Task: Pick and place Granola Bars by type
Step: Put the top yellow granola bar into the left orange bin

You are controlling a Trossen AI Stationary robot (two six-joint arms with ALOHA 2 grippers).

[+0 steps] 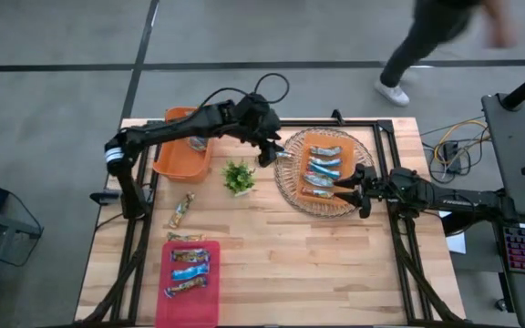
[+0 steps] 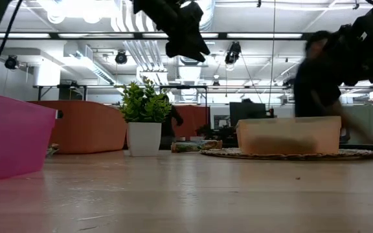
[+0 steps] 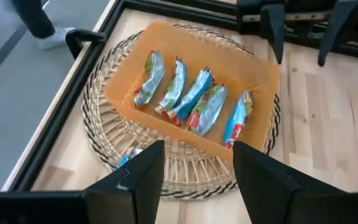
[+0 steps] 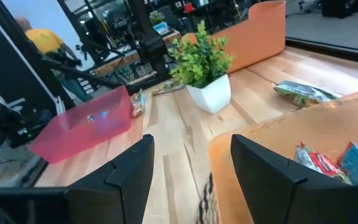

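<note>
Wooden table (image 1: 335, 264); person (image 1: 427, 36) walking on grey floor (image 1: 53, 36).

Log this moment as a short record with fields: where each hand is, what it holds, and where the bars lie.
left hand: open, empty, above the wicker mat's edge
right hand: open, empty, at the orange tray on the mat
tray contents: five granola bars
pink bin: three bars
loose bars: one on the mat, others on the table near the pink bin
plant: between the bins
</note>
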